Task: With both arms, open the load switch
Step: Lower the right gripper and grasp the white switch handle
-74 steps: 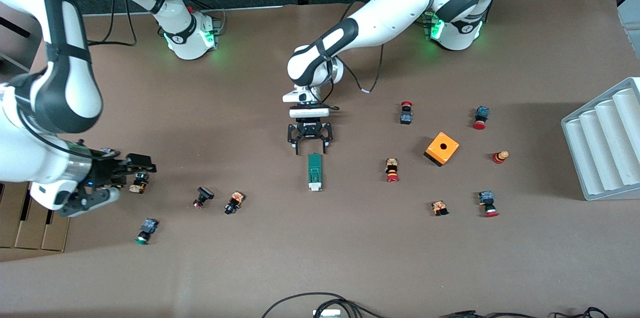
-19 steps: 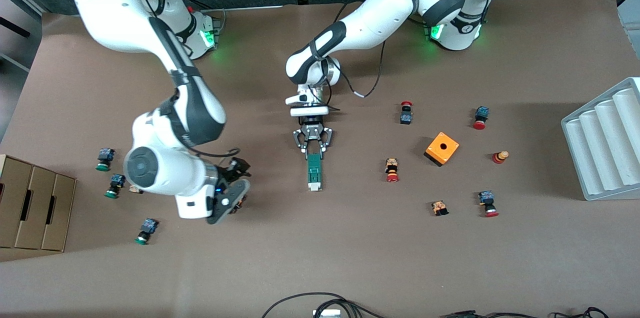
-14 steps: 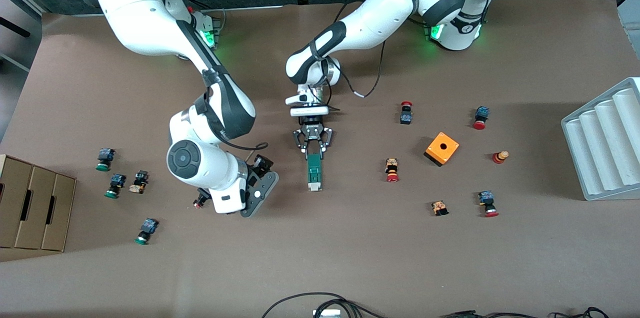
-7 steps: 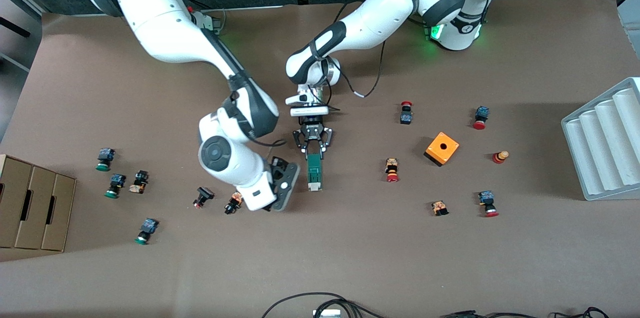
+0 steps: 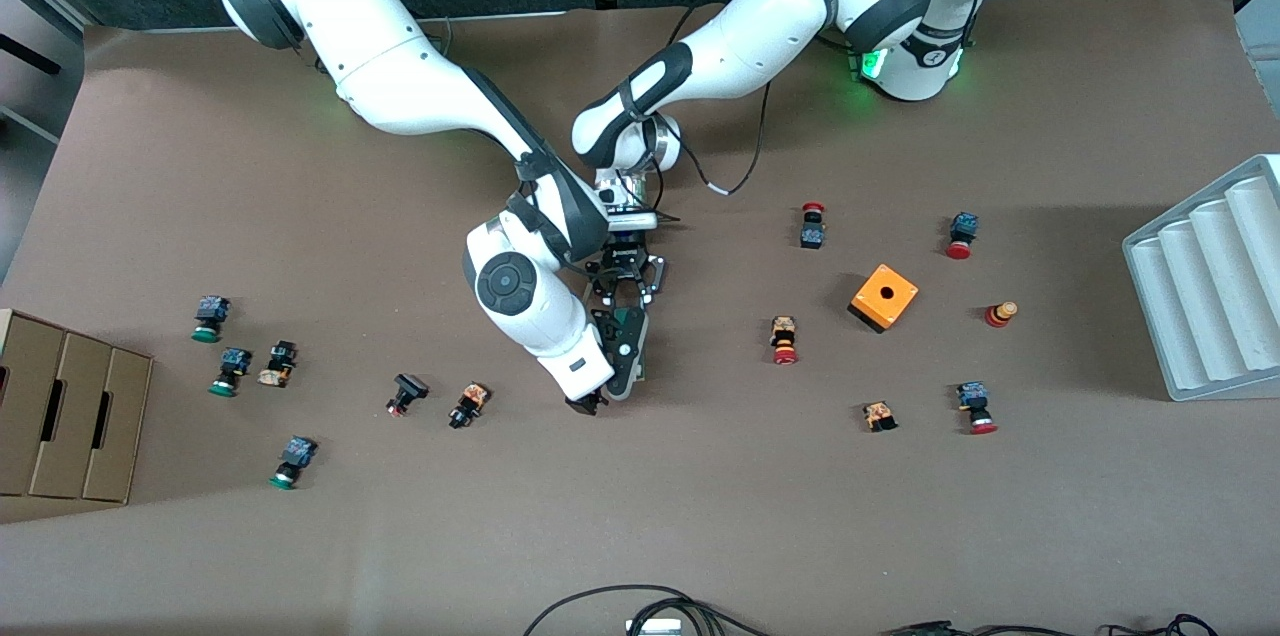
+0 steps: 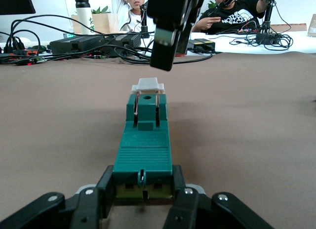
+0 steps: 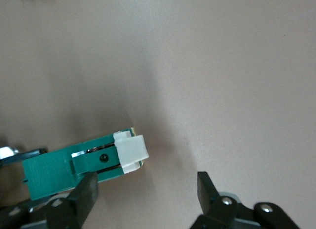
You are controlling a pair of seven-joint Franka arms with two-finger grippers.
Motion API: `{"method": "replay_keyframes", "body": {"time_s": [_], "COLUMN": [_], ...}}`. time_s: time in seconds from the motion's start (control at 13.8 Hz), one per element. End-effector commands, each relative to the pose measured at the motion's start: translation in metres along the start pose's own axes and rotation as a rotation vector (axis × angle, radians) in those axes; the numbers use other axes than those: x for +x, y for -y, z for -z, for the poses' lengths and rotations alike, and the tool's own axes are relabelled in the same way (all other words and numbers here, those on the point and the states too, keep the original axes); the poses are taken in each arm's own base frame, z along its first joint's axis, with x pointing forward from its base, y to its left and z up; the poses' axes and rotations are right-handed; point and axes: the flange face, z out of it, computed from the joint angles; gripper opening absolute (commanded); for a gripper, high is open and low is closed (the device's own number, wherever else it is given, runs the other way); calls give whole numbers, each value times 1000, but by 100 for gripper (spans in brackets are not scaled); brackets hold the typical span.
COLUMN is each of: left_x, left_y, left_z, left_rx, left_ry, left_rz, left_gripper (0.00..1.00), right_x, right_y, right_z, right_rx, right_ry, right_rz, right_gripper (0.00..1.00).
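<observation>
Right gripper [image 7: 145, 197] hangs over the white end of the switch [image 6: 143, 149], fingers [image 7: 83, 197] spread wide, nothing between them, one on either side of that tip. In the front view the right gripper [image 5: 612, 374] covers most of the green block. The switch lies flat mid-table, lengthwise toward the camera, white end nearest. Left gripper [image 6: 143, 197] is clamped on its other end, low at the table, fingers [image 6: 181, 202] pressed to both sides; left gripper [image 5: 625, 291] shows just above the block in the front view. Toward the left arm's end, well apart, sits an orange cube [image 5: 884, 297].
</observation>
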Motion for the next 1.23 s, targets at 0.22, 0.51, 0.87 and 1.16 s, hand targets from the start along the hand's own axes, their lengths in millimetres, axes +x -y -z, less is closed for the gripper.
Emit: {"method": "replay_keyframes", "body": {"time_s": [0.22,0.51,0.87,1.16], "left_x": [-4,-5,-4,-4], "left_y": [-6,-5,-6,-6], "left_z": [-6,-6,-6,-6], "left_rx": [-16,-15,-16,-16], "left_ry": [9,10,9,9], "left_rz": [-23,-24,-23,-23], "left_gripper": [43,43,43,43], "right_x": [8,14,19,21], "right_y": [-2,7,14,14], "right_z": [-12,-20,-26,-25], "right_rx": [-43,-53,-69,-70], "right_ry": [-17,-18,-2,-5], "right_rz": [39,55,91,116], "right_gripper": [76,75,73,69]}}
